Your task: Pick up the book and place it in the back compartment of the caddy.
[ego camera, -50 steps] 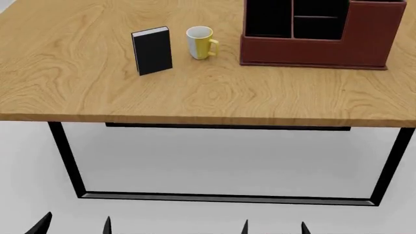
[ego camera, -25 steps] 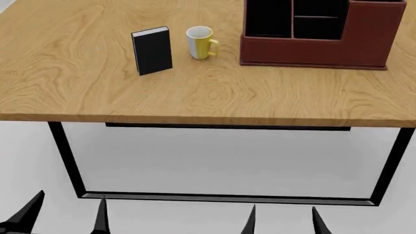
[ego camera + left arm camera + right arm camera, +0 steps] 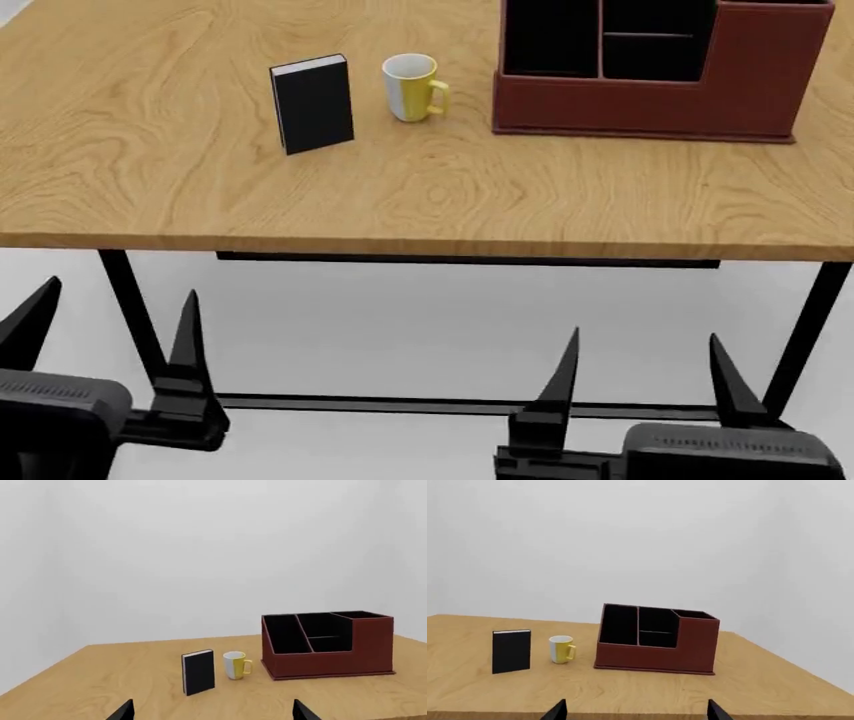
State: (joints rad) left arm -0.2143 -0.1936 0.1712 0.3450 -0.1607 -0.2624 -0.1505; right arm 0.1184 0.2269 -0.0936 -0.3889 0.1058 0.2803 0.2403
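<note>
Book (image 3: 312,104) stands untouched on the bench (image 3: 400,190), beside the mug (image 3: 412,87); the caddy (image 3: 667,85) holds nothing visible. Both hands, left (image 3: 104,345) and right (image 3: 645,380), hang released and empty below the bench edge, so everything remains.

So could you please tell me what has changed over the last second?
Both arms have risen into the head view: the left gripper and right gripper, jaws open and empty, below the table edge. The book, mug and caddy have not moved.
</note>
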